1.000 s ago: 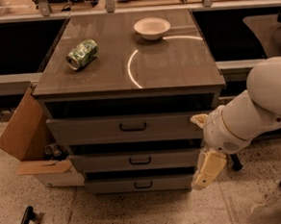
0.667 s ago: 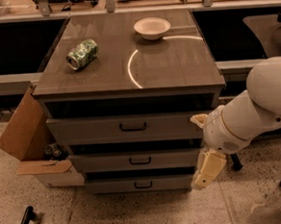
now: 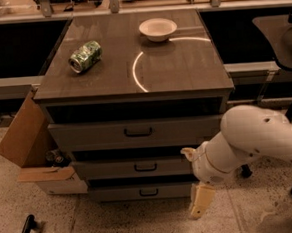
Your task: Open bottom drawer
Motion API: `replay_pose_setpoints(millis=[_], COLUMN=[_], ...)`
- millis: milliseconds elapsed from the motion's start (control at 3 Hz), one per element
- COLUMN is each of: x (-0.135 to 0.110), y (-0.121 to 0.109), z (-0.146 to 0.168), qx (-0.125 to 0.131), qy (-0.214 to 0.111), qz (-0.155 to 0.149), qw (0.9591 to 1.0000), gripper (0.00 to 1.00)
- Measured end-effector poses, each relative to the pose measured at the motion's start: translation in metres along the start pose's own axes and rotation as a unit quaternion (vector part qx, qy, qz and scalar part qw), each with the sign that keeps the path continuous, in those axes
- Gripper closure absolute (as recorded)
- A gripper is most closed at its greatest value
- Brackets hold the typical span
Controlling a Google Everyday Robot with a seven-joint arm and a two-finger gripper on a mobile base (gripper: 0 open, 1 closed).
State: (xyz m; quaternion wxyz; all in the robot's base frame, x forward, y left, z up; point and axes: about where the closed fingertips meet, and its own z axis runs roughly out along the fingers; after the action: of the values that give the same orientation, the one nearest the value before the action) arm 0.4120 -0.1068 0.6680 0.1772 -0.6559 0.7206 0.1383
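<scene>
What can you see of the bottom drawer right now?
The bottom drawer is the lowest and slimmest of the three in the cabinet. It has a flat grey front, matte like painted metal or laminate, with a small dark bar handle at its centre. It looks shut, with a dark gap above it, and sits just above the speckled floor. The gripper hangs low at its right end, well right of the handle, covering that corner. Whether it touches the front cannot be told.

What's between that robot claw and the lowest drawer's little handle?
Nothing. The camera view shows only bare drawer front between the gripper, low right, and the handle of the bottom drawer.
</scene>
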Motion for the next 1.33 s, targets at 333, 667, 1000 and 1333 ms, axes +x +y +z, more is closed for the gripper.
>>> replay_pose_setpoints(millis=[333,667,1000,1333], x=[0.017,0.027,0.027,0.048], y=[0.012,0.017,0.017,0.005], z=[0.080,0.132,0.132,0.164], qx=[-0.006,-0.011,-0.011,-0.017], qy=[-0.001,-0.010,-0.010,0.001], qz=[-0.033,-0.034,-0.034,-0.025], qw=[0.9994,0.9993,0.9993,0.9995], gripper=[0.00,0.00,0.00,0.00])
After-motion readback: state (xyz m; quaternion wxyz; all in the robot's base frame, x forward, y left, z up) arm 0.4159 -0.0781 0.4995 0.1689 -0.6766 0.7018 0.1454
